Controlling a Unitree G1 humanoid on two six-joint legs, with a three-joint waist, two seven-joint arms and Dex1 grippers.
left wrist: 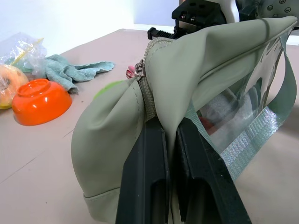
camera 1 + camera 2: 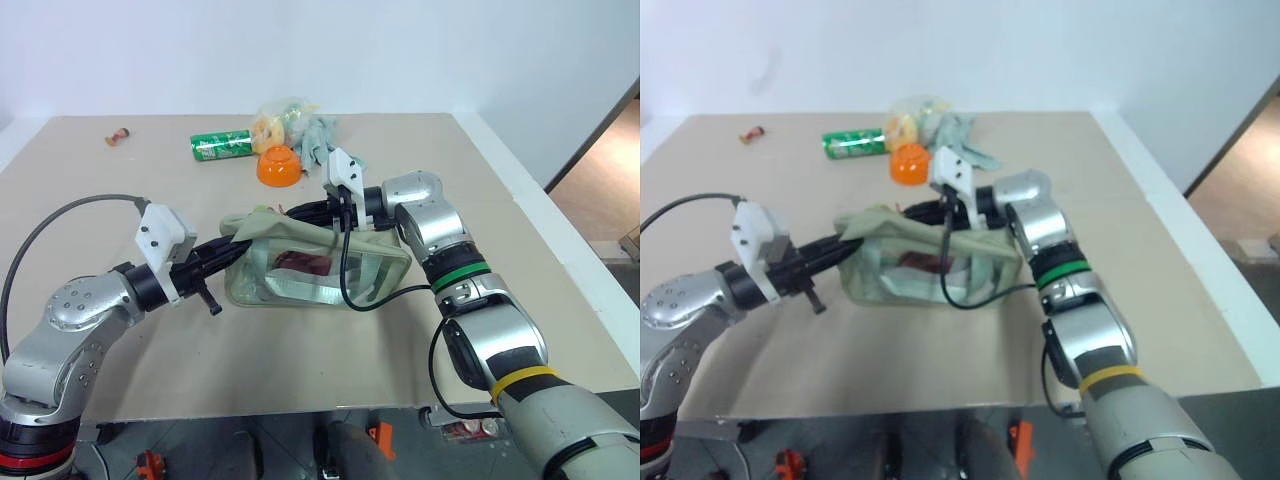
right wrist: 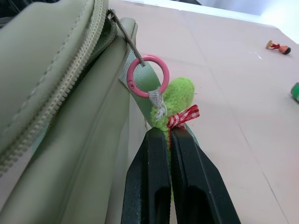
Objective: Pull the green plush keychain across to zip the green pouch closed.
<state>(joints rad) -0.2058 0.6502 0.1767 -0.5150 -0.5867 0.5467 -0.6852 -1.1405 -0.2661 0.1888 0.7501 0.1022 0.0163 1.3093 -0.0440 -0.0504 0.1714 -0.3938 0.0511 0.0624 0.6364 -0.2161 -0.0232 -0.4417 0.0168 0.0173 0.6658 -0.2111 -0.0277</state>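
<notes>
We pinch the soft, squashy green plush keychain (image 3: 180, 100) in the right gripper (image 3: 169, 140); the left gripper (image 1: 170, 140) clamps the limp green pouch (image 2: 320, 265).

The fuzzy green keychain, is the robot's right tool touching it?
Touching. The right wrist view shows the right tool shut on the fuzzy green keychain, black fingers squeezing its lower end.

the green pouch (image 2: 318, 262) sits mid-table with both arms closing in on it: the left gripper (image 2: 235, 243) pinches its near-left end, the right gripper (image 3: 167, 140) clamps the green plush keychain (image 3: 177, 100) at its far edge. beyond the pouch, an orange bowl (image 2: 279, 166), a green can (image 2: 222, 146) and a rag (image 2: 316, 137) crowd the far side. bare table (image 2: 300, 360) lies open in front of the pouch.
</notes>
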